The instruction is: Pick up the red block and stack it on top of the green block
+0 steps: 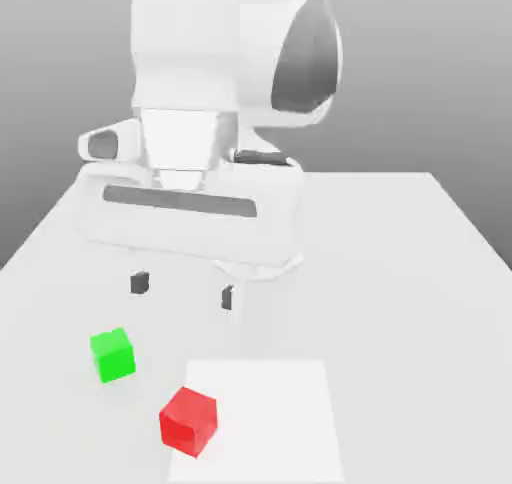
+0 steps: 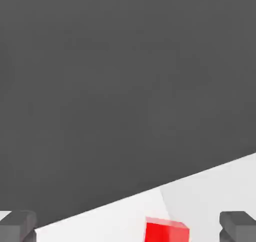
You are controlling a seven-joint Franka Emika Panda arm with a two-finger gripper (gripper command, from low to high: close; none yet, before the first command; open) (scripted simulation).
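The red block (image 1: 188,420) lies on the white table near its front edge, on a brighter square patch; the hand view catches its upper part (image 2: 166,230). The green block (image 1: 112,354) sits apart from it, toward the exterior view's left and slightly farther back. My gripper (image 1: 184,289) hangs above the table behind both blocks, open, with nothing between its dark fingertips (image 1: 140,282). In the hand view the two fingertips (image 2: 18,225) stand wide apart at the picture's edges.
The white table (image 1: 400,272) stretches wide toward the exterior view's right. A brighter square patch (image 1: 280,412) marks the surface near the front. The arm's bulky white body (image 1: 210,92) looms over the table's back.
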